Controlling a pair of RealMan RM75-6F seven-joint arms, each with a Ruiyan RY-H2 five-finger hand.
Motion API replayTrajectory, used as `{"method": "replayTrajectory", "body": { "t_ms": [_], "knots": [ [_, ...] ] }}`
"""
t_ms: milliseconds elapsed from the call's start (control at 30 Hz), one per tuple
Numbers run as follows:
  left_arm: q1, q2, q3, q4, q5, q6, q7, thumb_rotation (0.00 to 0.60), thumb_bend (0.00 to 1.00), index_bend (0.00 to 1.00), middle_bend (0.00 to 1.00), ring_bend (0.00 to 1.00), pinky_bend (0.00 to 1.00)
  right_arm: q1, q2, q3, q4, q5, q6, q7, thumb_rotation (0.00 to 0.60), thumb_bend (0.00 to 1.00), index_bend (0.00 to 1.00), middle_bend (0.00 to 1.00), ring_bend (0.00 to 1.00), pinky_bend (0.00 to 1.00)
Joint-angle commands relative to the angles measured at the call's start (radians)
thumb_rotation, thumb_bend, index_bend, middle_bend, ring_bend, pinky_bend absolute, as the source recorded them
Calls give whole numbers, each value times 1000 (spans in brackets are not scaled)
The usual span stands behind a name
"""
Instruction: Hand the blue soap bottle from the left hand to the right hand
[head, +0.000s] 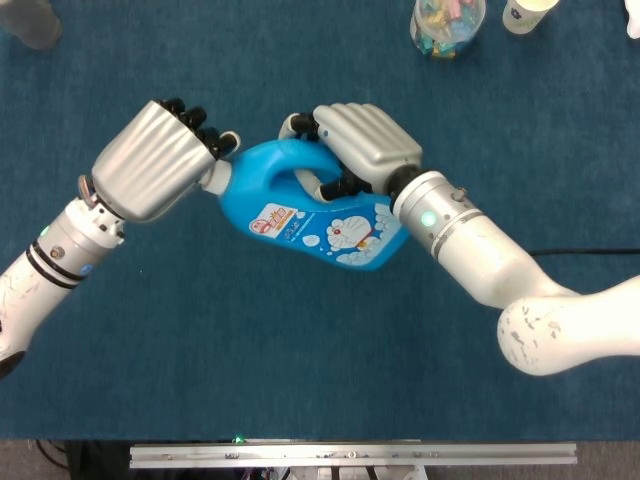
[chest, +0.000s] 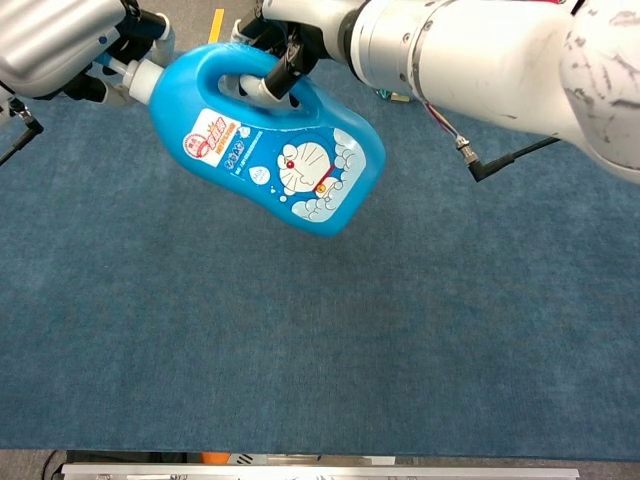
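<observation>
The blue soap bottle (head: 320, 222) (chest: 275, 150) hangs tilted above the blue table, its cartoon label facing the chest view. My left hand (head: 160, 160) (chest: 60, 40) grips its white cap at the left end. My right hand (head: 355, 145) (chest: 290, 30) comes in from the right, with fingers curled through the bottle's handle loop. Both hands hold the bottle at once.
A clear jar of coloured items (head: 447, 24) and a white cup (head: 526, 12) stand at the table's far edge. A translucent object (head: 30, 22) sits at the far left corner. A black cable (chest: 515, 150) trails from the right arm. A metal rail (head: 350, 455) runs along the near edge.
</observation>
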Motion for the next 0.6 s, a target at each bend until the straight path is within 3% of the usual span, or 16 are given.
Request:
{"method": "replayTrajectory", "body": {
  "t_ms": [33,400,600],
  "knots": [
    [1,1,3,5,3,4,-4,600,444,619,824,683,833,-4,-5,-1,1,-6,3,-12,600,516,541,421,363,497],
    [9,14,4,-26,-9,-5,28,600,417,493,736,594,833,-17,-14,19,7,1,11,-33,600,516,557,431,376,498],
    [9,20,3,-43,-28,-27,37,600,317,414,631,517,829,-21,-19,27,12,11,10,-46,600,516,567,436,385,511]
  ]
}}
